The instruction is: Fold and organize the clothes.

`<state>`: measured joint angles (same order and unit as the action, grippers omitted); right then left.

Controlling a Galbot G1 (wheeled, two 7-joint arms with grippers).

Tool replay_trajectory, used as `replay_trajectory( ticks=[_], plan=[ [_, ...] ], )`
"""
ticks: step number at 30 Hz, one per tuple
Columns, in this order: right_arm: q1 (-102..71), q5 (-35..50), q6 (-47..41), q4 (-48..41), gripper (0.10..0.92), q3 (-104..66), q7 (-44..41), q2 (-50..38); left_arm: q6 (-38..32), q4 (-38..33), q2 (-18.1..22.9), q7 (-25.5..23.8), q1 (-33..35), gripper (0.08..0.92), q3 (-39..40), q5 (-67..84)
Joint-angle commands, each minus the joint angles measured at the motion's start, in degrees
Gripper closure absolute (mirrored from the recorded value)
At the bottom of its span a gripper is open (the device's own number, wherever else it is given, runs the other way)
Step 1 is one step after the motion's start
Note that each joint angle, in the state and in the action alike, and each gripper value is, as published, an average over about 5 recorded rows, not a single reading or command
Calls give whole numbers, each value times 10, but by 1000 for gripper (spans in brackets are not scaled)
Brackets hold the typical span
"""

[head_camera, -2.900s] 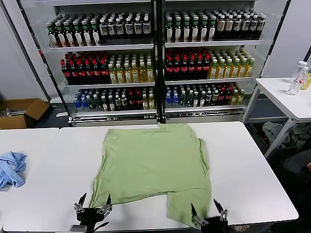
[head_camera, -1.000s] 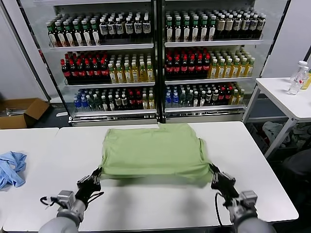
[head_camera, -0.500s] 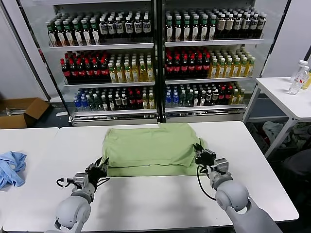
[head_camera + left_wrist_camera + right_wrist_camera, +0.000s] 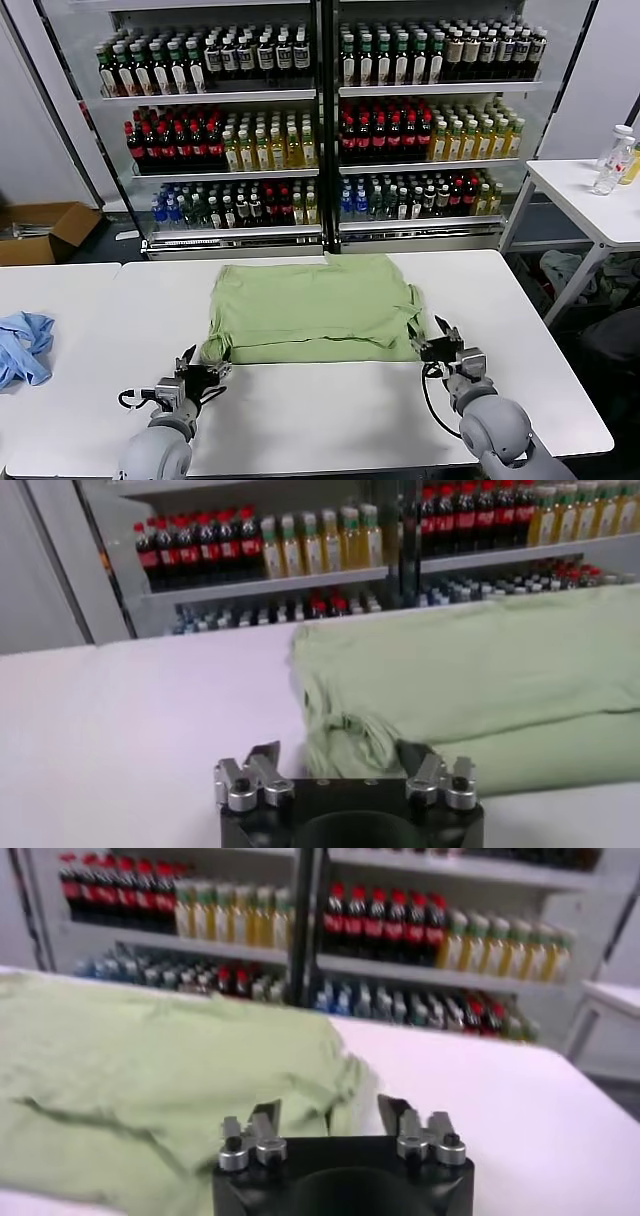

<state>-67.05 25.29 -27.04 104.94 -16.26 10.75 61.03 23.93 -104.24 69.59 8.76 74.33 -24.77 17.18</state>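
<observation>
- Left gripper (image 4: 203, 365) is sitting low over the table (image 4: 320, 410), jaws spread wide, holding nothing.
- Right gripper (image 4: 440, 342) is also gaping wide, empty.
- Shirt (image 4: 315, 308) is lying folded just ahead of and between both grippers; its near-left corner is bunching between the left fingers (image 4: 262, 760), its near-right edge just off the right fingers (image 4: 262, 1120).

Head camera looks down across the white table (image 4: 330, 400) toward the drink coolers (image 4: 320, 120); both wrist cameras sit low at the near edge, sharing the green shirt (image 4: 315, 308).
</observation>
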Motion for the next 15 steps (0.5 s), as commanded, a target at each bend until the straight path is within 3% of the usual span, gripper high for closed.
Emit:
replay_trajectory(
  ticks=[1, 15],
  plan=[
    [-9, 28, -21, -34, 282, 17, 1, 7, 18, 16, 1, 9, -3, 392, 11, 27],
    [-59, 23, 48, 6, 688, 20, -47, -34, 7, -30, -16, -8, 56, 799, -6, 81]
  ],
)
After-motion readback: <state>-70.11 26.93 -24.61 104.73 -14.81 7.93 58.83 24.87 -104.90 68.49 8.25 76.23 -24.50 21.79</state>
